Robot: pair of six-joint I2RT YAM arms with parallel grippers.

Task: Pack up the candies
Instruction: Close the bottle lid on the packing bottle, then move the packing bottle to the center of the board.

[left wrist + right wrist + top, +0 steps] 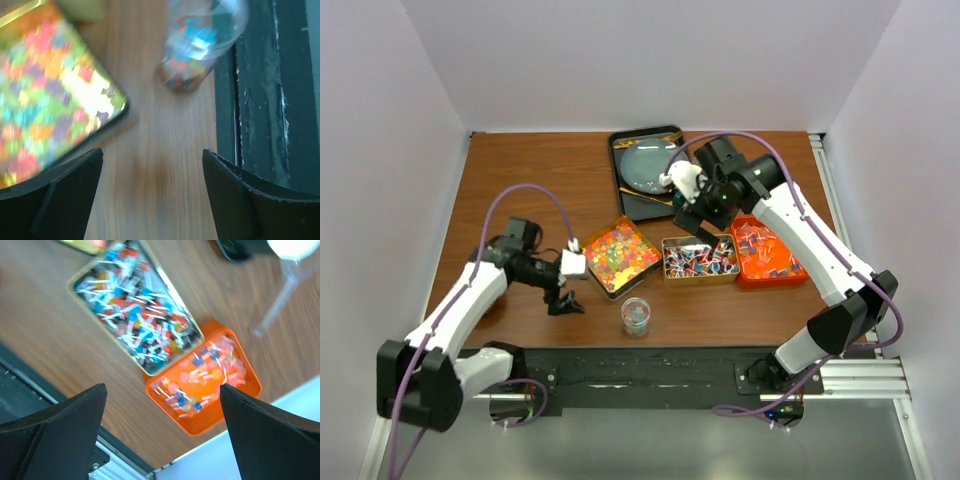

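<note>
The candies (620, 250) lie sorted mid-tabletop (530, 170): jelly beads (615, 262) in a gold tin (638, 276), and wrapped pieces (698, 258) in a second tin (700, 282) and an orange tray (770, 283). A clear cup (636, 315) holding a few sweets stands apart, toward the near edge. The left hand (566, 303), fingers wide and empty, sits low just left of the cup and just short of the bead tin, so it is judged the nearer hand. The right hand (694, 220), also wide and empty, hovers over the wrapped pieces.
</note>
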